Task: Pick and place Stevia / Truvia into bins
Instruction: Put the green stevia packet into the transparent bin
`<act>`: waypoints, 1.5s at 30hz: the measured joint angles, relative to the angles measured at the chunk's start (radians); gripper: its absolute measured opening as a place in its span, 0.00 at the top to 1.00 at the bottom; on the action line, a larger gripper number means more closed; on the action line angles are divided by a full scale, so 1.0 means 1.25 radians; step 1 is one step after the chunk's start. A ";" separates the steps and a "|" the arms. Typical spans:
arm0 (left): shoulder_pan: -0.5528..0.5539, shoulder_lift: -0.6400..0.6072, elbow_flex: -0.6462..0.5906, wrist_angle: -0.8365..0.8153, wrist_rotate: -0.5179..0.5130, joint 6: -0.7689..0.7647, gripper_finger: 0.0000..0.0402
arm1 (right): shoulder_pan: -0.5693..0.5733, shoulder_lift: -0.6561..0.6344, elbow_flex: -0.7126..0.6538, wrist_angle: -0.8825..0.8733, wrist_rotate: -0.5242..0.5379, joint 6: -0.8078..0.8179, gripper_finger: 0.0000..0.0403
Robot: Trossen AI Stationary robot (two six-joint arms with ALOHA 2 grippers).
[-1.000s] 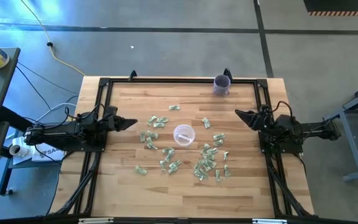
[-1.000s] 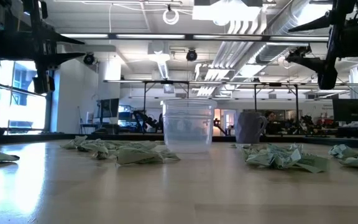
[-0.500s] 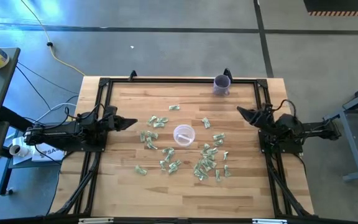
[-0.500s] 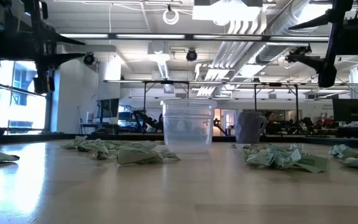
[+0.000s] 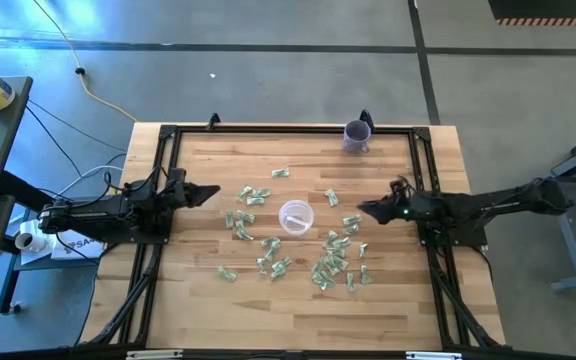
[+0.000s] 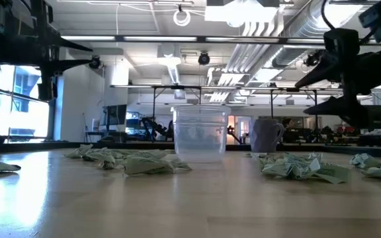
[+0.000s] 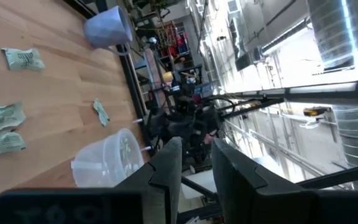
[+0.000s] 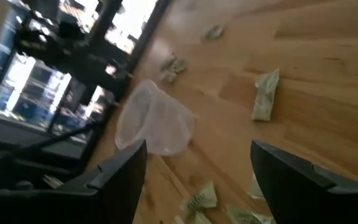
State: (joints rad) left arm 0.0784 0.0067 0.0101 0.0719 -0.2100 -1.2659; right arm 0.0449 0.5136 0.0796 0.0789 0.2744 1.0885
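Right gripper over the sachets, nothing held

My right gripper [image 5: 365, 210] hangs with fingers spread wide and empty above the table [image 5: 298, 310], near 3 o'clock of the cup [image 5: 295, 216], just beside the nearest sachets [image 5: 336, 258]. My left gripper [image 5: 211, 193] waits near 9 o'clock, fingers narrowly parted, holding nothing. The clear cup stands upright mid-table; pale green sachets lie scattered around it, thickest from 4 to 6 o'clock, some at 9 to 11. A purple mug [image 5: 356, 136] stands at the 1 o'clock edge.
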 joint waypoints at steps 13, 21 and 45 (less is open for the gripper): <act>0.000 0.003 0.000 -0.019 -0.009 0.028 0.69 | -0.153 0.234 0.179 -0.268 -0.113 -0.276 0.31; 0.000 0.004 0.000 -0.020 -0.008 0.110 0.69 | -0.184 0.483 0.306 -0.289 -0.083 -0.276 0.31; 0.000 0.004 0.000 -0.021 0.007 0.157 0.69 | -0.263 0.976 0.731 -0.431 -0.119 -0.244 0.31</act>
State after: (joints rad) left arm 0.0784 0.0116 0.0104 0.0462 -0.2012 -1.0698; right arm -0.2834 1.7336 0.9934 -0.4593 0.1253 0.7837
